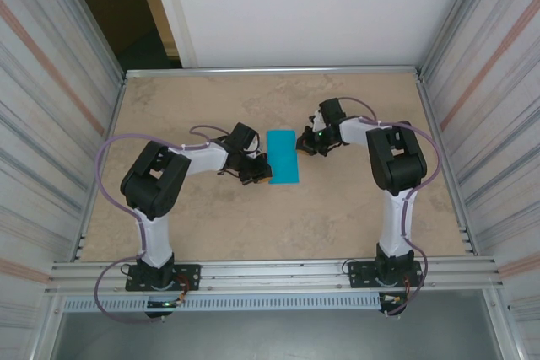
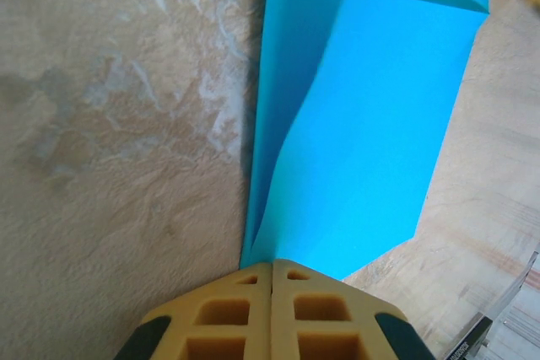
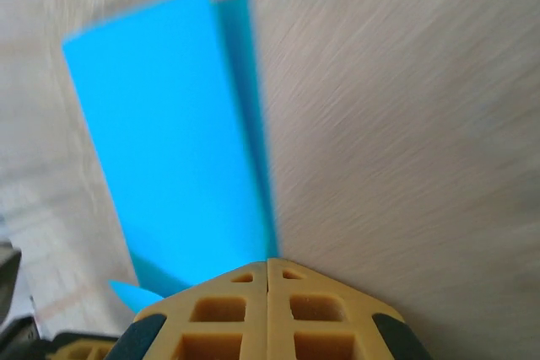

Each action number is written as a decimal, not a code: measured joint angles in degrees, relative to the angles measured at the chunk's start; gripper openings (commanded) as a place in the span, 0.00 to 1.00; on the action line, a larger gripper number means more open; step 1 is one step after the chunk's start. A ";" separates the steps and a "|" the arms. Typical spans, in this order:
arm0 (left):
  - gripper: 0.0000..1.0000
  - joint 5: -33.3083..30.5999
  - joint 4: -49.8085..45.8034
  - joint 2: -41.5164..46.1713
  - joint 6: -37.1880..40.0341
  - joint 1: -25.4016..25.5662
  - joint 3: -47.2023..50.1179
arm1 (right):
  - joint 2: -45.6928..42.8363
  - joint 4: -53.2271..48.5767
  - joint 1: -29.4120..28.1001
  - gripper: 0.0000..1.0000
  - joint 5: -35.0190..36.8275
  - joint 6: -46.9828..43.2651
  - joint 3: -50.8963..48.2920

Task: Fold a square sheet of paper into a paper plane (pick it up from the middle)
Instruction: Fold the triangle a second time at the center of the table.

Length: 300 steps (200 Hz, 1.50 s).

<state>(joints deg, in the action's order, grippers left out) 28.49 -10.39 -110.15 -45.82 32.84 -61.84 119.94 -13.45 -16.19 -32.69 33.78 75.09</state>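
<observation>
One square sheet of paper (image 1: 283, 156); between left tool (image 2: 272, 267); right tool (image 3: 268, 264)

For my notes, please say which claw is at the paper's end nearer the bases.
The left claw, at the near corner of the paper; the right claw is by the far end.

Both arms bent at the elbow, upper links raised, forearms reaching inward toward each other. Left hand (image 1: 258, 176) sits low, tips pointing right; in its wrist view the left hand (image 2: 272, 265) has its yellow pads pressed flush. Right hand (image 1: 307, 142) is farther back, tips pointing left, likewise closed tight (image 3: 268, 263).
</observation>
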 measured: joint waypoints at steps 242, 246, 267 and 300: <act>0.14 -2.40 -1.01 -4.81 0.50 -1.92 -7.87 | -11.23 6.40 -7.06 0.33 1.20 15.08 -13.09; 0.14 -2.36 -0.87 -4.81 0.48 -2.03 -7.80 | -11.08 6.45 -7.06 0.32 1.22 15.32 -12.94; 0.14 -2.10 -0.57 -4.81 0.31 -2.03 -7.65 | -10.21 6.71 -7.06 0.31 1.16 16.20 -12.81; 0.13 -1.99 -0.28 -4.81 0.15 -2.05 -7.54 | -9.25 6.75 -7.06 0.30 1.18 17.11 -12.81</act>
<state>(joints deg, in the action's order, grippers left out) 26.50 -10.68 -114.96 -45.67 30.79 -69.38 110.69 -6.70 -23.24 -31.51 50.89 62.28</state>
